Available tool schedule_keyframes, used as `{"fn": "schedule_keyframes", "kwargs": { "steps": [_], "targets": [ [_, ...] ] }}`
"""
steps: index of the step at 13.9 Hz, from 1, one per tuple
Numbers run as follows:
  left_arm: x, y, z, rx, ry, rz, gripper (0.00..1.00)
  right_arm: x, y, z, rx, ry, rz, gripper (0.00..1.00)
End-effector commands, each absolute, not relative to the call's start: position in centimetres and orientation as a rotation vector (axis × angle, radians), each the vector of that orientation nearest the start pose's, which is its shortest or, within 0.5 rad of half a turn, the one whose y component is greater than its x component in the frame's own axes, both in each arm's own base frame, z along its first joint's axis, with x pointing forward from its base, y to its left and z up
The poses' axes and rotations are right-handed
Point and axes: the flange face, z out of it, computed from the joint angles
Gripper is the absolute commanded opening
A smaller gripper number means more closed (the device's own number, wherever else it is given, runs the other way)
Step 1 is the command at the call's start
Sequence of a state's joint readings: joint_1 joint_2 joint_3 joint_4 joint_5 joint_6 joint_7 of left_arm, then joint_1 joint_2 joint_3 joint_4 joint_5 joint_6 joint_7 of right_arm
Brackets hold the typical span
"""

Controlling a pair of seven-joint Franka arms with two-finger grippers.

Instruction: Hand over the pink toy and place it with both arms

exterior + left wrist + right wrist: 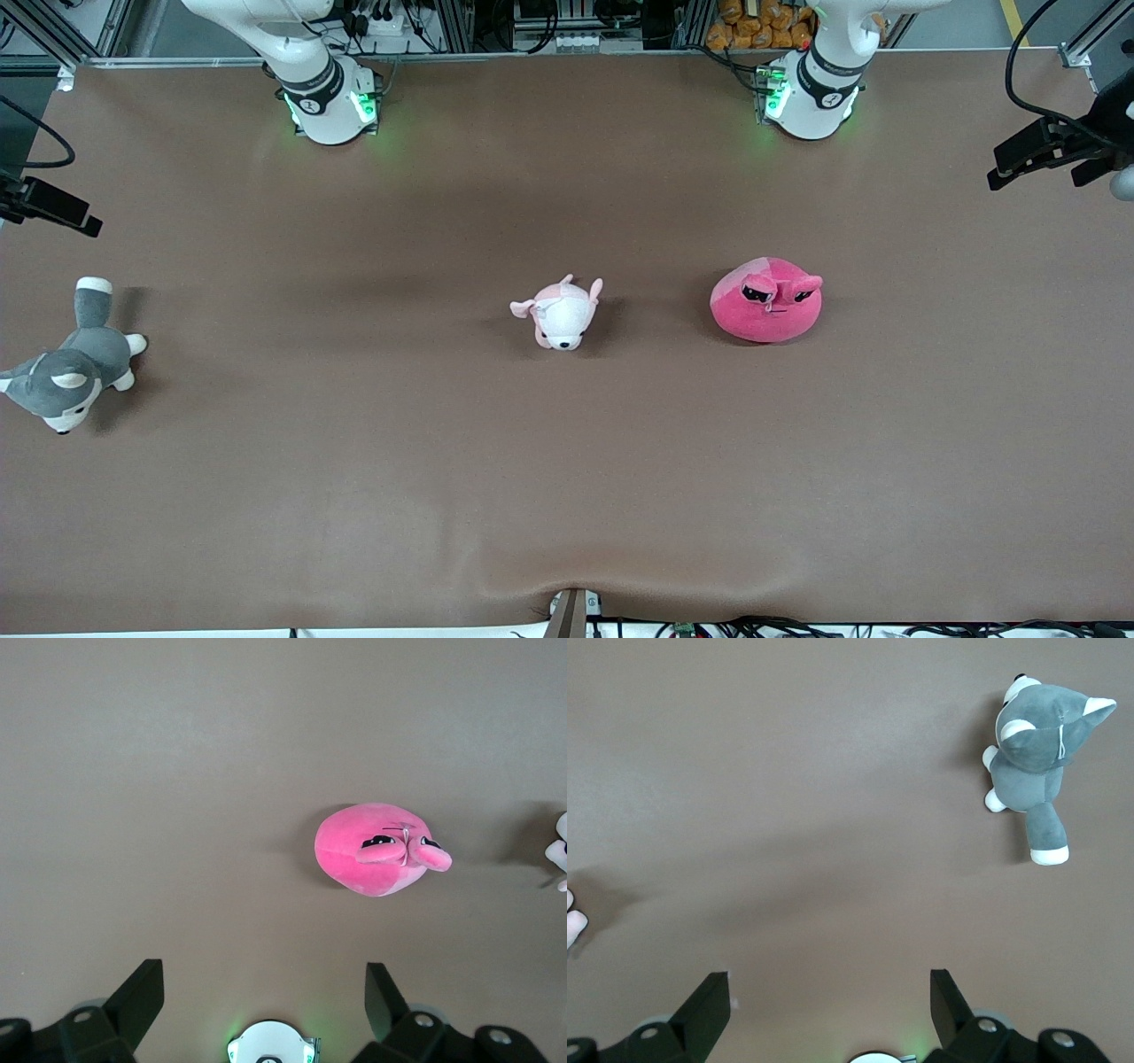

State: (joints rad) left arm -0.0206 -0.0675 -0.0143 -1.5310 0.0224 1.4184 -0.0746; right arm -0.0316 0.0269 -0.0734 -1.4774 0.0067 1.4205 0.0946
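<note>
You see the brown table [788, 797] fill nearly the whole frame. At the upper right lies a grey-and-white plush dog [1036, 762] on the table. At the left edge, a small bit of a pale plush [572, 923] shows. Along the bottom edge stands the right gripper [830, 1010], its two black fingers [709, 1005] wide apart, holding nothing.

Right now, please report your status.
Left hand and right hand open, high over table. Pink toy untouched beside small pale plush. Nothing blocking.

A brown cloth-covered table [354, 496] fills the view, with aluminium framing [496, 27] along its top edge.
</note>
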Motion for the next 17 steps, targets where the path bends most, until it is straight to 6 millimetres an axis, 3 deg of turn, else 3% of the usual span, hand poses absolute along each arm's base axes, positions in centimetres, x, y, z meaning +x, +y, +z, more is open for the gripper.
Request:
{"fn": "schedule_keyframes", "kwargs": {
  "steps": [1,10,17],
  "targets": [
    [51.7,-1.6,67.1,-3.094,-0.069,0.074,1.0,54.4,-5.3,64.2,-3.121,0.324,0.132,1.0],
    [51.7,-1.4,67.2,-3.1,-0.136,0.067,1.0,54.4,-4.8,64.1,-3.123,0.31,0.14,1.0],
    [52.7,-0.9,66.2,-3.105,-0.186,0.073,1.0,53.6,-4.5,64.3,-3.12,0.302,0.204,1.0]
  ]
}}
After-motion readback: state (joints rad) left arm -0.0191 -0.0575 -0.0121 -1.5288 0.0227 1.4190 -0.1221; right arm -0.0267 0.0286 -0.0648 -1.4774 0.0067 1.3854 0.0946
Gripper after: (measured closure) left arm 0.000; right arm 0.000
